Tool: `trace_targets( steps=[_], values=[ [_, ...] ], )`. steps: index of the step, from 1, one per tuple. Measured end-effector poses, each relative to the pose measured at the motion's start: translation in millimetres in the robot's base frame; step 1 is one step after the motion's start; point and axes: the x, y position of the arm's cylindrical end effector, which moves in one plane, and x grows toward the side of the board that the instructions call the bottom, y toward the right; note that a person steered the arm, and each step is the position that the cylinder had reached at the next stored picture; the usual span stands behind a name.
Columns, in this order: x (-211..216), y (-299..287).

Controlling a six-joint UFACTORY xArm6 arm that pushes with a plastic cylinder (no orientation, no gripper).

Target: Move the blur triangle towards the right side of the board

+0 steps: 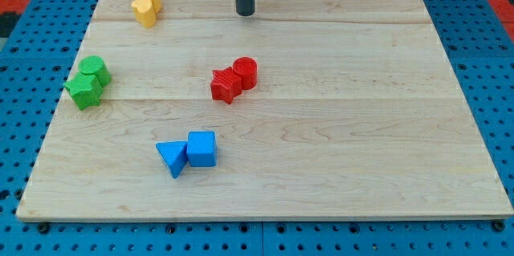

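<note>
My tip point(244, 14) at board point(337, 152) 12 o'clock edge, touching nothing, no hand to open. Blue triangle point(172, 157) at 7 o'clock, touching blue cube point(201, 148). Red blocks point(234, 79) between.

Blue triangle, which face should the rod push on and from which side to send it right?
Push its left face, coming from the view's left. The blue triangle points toward the view's bottom, and the blue cube touches its right side, so both would likely slide together. My tip is far off, near the view's top edge, above the red blocks.
</note>
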Motion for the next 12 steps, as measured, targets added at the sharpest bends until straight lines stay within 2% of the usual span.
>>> trace_targets(
  steps=[4, 5, 6, 7, 8, 9, 10, 11, 12],
  values=[
    [0, 1],
    [33, -3],
    [76, -41],
    [146, -114],
    [231, -150],
    [306, -161],
    [306, -115],
    [263, -60],
    [259, 10]
  ],
)
